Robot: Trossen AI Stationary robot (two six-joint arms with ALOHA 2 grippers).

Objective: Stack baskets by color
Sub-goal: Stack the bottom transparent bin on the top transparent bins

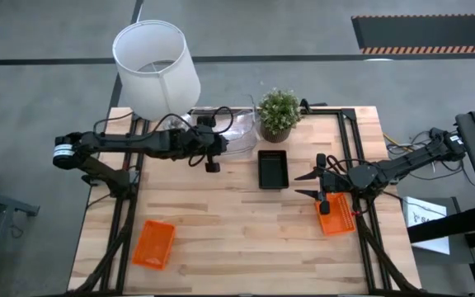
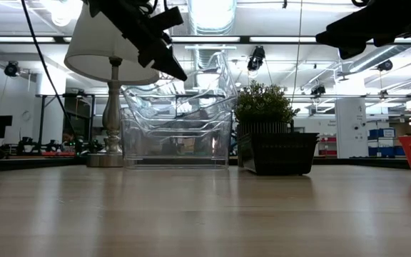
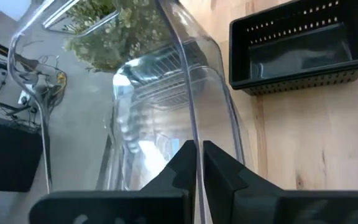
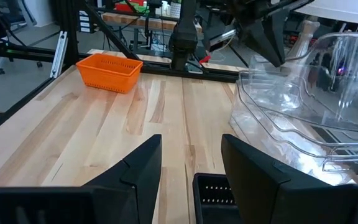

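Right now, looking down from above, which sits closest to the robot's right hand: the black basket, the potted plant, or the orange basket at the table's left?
1. Black basket, mid-table, just left of the right hand.
2. Potted plant, back edge.
3. Orange basket, front left corner.

Bright, even light falls on my table [image 1: 221,214] from ceiling fixtures [image 2: 212,14], which blow out to white glare in the low view. Shadows under my arms are soft and faint on the wood. The clear baskets [image 2: 177,118] catch bright streaks along their rims, and through their walls the room looks bent and smeared. Close to my left wrist camera, the clear basket wall [image 3: 191,93] is soft and blurred; the black basket [image 3: 303,46] behind it stays fairly crisp. In the low view the near tabletop is out of focus.
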